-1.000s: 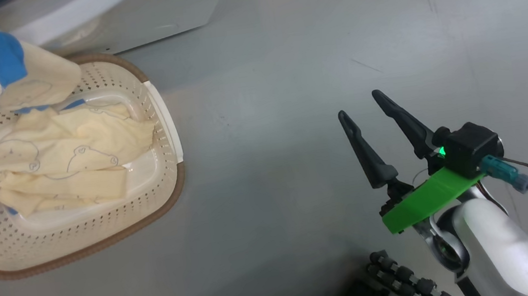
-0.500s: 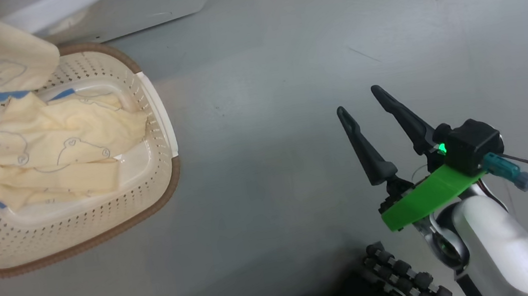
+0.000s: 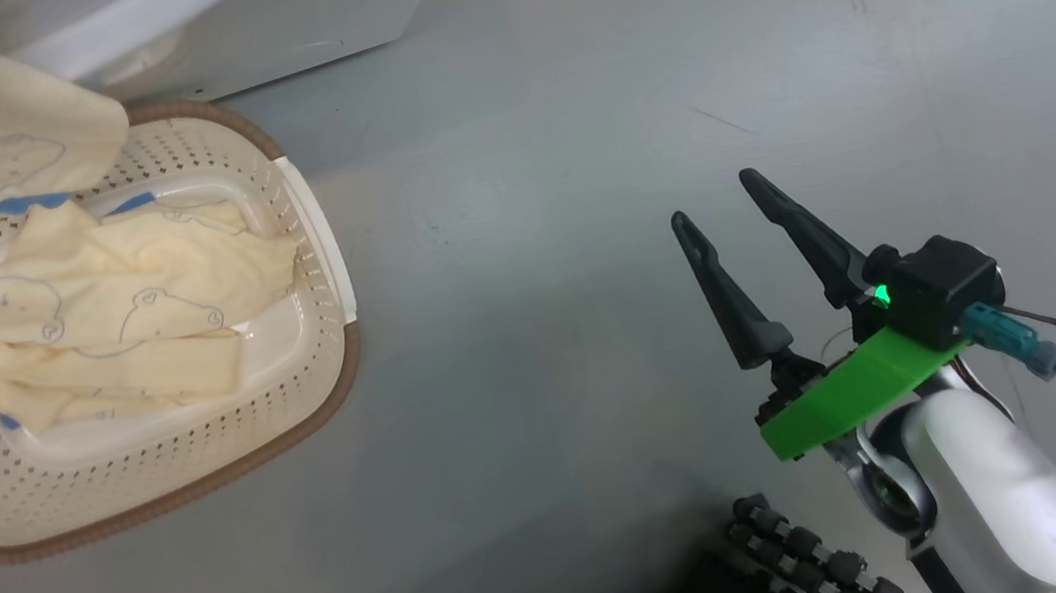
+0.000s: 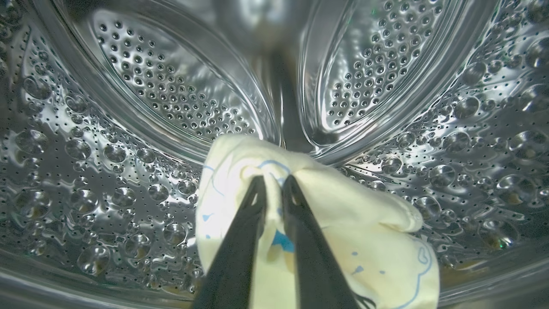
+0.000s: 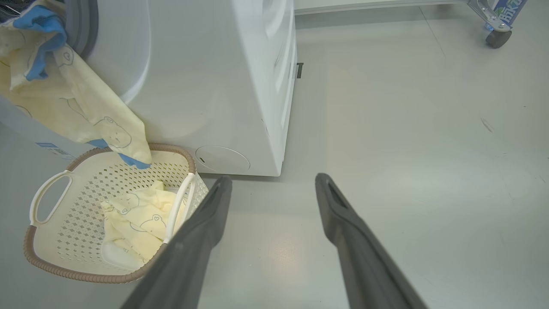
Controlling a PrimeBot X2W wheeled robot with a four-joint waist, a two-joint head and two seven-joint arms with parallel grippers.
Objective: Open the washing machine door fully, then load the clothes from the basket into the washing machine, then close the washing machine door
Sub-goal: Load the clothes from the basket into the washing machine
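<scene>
**Q:** Beside the washing machine [image 3: 292,13], head view: what is the load status?

**A:** The basket [image 3: 204,447] stands on the floor just in front of the machine. The second garment [image 3: 119,327] lies crumpled inside it. The held garment [image 3: 16,148] hangs above the basket's machine-side rim. The right gripper [image 3: 715,198] hovers well apart from the machine, fingers spread and nothing between them.

**Q:** Left wrist view?

**A:** The left gripper [image 4: 273,179] is inside the machine's drum [image 4: 128,128], fingers nearly together and pinching a fold of the held garment. Judgement: the opening step for the washing machine door is complete, since the arm reaches through the opening.

**Q:** Right wrist view?

**A:** The held garment trails out of the machine's opening and down its front. Whether its lower end touches the basket or hangs just above it cannot be told. Judgement: the first garment is only partly loaded. Left to do:
1. Get the held garment fully into the drum and release it.
2. Load the second garment.
3. Close the washing machine door.
</scene>
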